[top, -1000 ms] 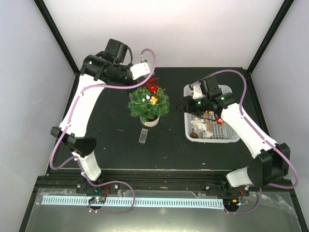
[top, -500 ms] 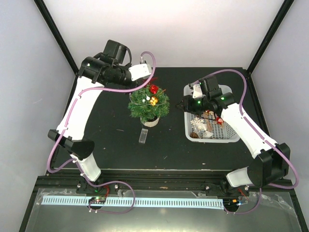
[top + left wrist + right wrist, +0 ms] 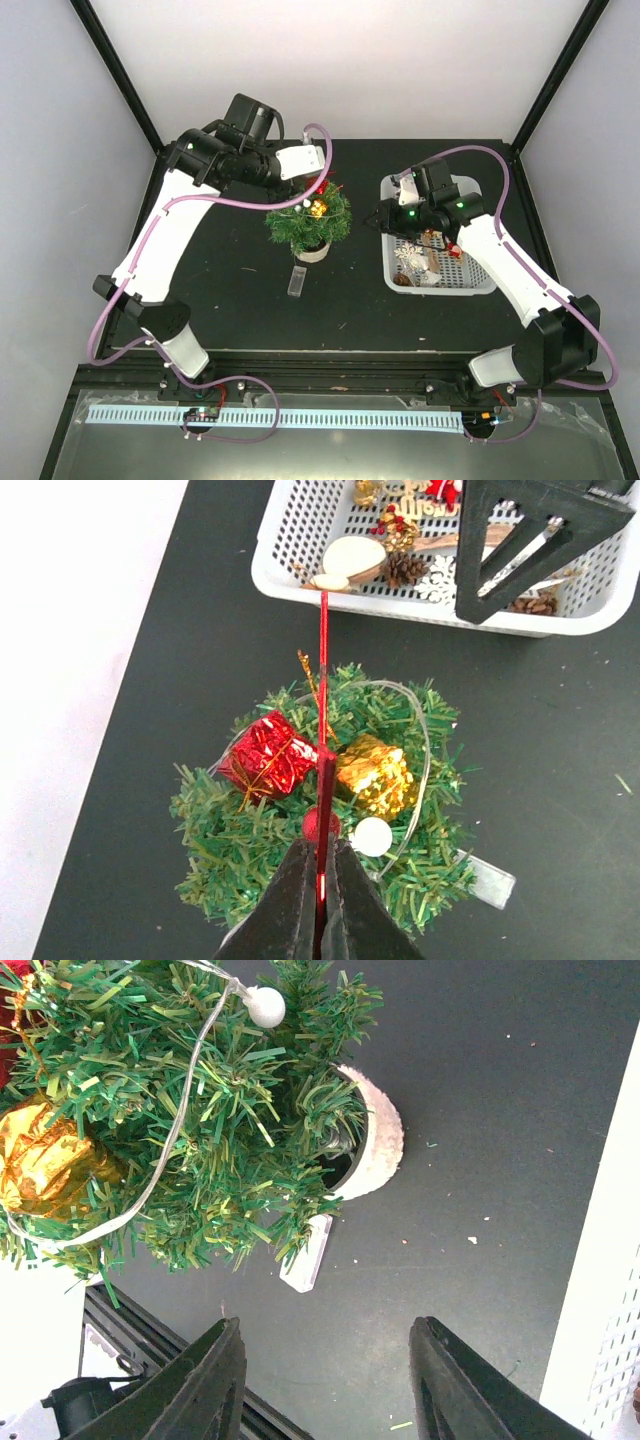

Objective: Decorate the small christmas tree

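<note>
The small christmas tree (image 3: pixel 300 226) stands mid-table on its round beige base (image 3: pixel 372 1150). It carries a red gift box (image 3: pixel 265 760), a gold gift box (image 3: pixel 373 775), a white bead (image 3: pixel 372 837) and a pale cord. My left gripper (image 3: pixel 318 184) hovers over the tree's top, shut (image 3: pixel 322 848) on a thin red ornament (image 3: pixel 325 780) seen edge-on, whose red string (image 3: pixel 323 650) runs out ahead. My right gripper (image 3: pixel 378 222) hangs between the tree and the basket, open (image 3: pixel 328 1328), with only dark table between its fingers.
A white basket (image 3: pixel 470 285) of loose ornaments sits at the right, with pine cones, a snowflake and wooden pieces showing in the left wrist view (image 3: pixel 400 592). A small clear plastic piece (image 3: pixel 296 280) lies in front of the tree. Black frame posts and white walls surround the table.
The left arm has moved only slightly, keeping its gripper and the red ornament over the tree's top. The right arm has stayed nearly still.
</note>
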Robot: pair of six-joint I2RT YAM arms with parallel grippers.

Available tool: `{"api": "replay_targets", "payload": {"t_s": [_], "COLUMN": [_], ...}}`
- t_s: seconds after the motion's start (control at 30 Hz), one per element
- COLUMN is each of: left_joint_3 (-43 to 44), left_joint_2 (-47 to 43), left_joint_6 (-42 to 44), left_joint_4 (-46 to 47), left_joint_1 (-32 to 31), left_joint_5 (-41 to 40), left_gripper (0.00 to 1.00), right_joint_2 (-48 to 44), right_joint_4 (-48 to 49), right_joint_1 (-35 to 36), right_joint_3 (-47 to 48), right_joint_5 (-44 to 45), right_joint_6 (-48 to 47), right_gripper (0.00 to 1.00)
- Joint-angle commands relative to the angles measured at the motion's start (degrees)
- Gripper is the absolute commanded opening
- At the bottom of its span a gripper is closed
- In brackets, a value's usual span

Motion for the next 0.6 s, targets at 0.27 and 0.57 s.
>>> {"api": "replay_targets", "payload": {"t_s": [0.27, 0.57], "left_joint_3": [-3.2, -2.9], "left_joint_2": [-3.0, -2.8], "left_joint_6": [1.3, 0.9], "left_joint_4": [5.4, 5.3], "left_joint_1": [-1.1, -1.6], "left_joint_5": [-4.9, -4.5], "left_gripper": [0.02, 0.02], "right_joint_2": [-1.1, -0.9], "right_joint_4": [1.0, 0.9], "right_joint_1": [0.1, 0.1], "right_joint_3": [-0.2, -0.2], "right_joint_5": [-0.7, -0.7], "right_joint_6": [0.4, 0.3], "right_gripper": [0.47, 0.47]}}
